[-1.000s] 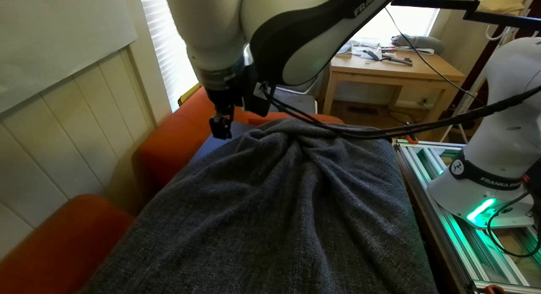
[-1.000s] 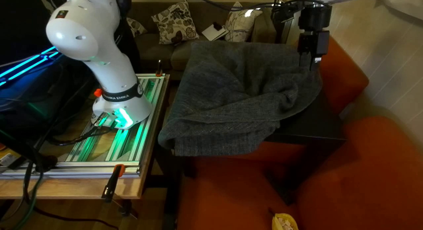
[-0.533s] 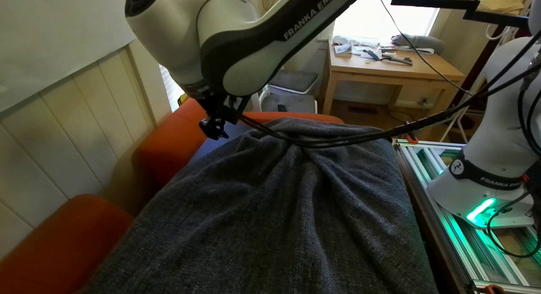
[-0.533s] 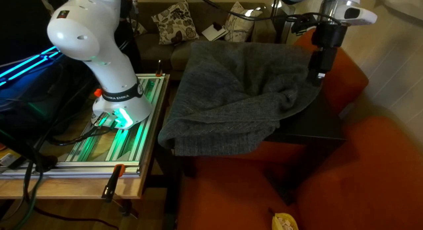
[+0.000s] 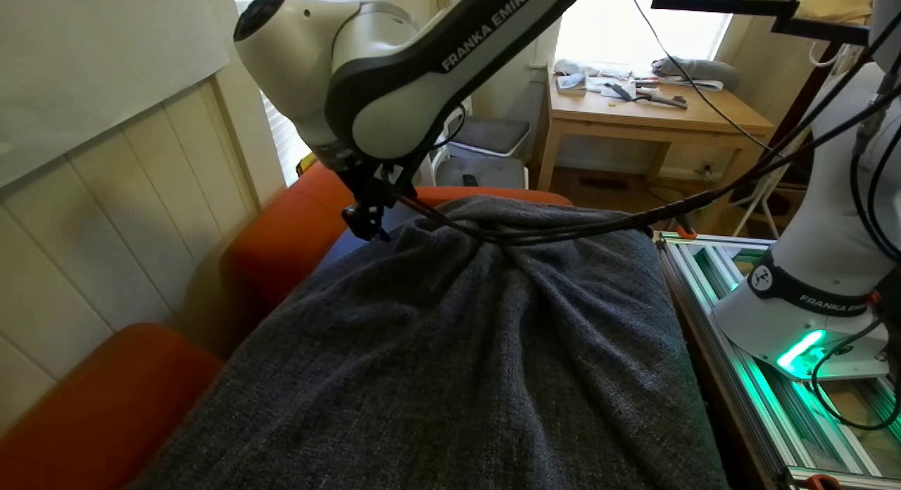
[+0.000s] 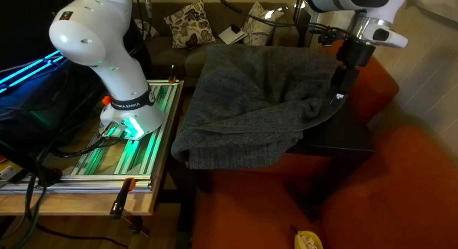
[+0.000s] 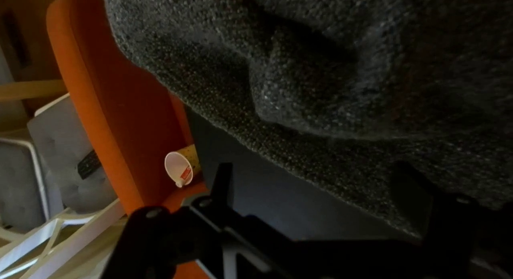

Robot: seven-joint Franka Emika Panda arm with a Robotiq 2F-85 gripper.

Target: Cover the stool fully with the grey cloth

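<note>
- One corner of the stool (image 6: 336, 135) lies bare and black beside the orange upholstery (image 6: 418, 191) in an exterior view; the grey cloth (image 6: 250, 98), rumpled, lies over the rest of its surface, as far as can be seen, and hangs past an edge.
- In the last second the hand (image 7: 314, 170) has come lower and leaned over, so its tips are now near the cloth's border at that bare corner. The cloth itself has not moved; coverage is no better yet.
- The hand is released: in the wrist view its fingers (image 7: 222, 184) stand wide apart with no fabric pinched. One finger shows over the bare surface, the other over the cloth's border; whether either touches, I cannot tell.
- As I read it, the approach is nearly finished and the grasp comes next; the lean seems meant to let the fingers straddle that border.
- Most of the covering looks done. What likely remains is to pinch the border and draw it outward across the bare corner.
- Risks: the folds near the border may take up the pull before the edge travels, the tips may skid on the surface without catching fabric, or a strong tug may uncover the opposite side.
</note>
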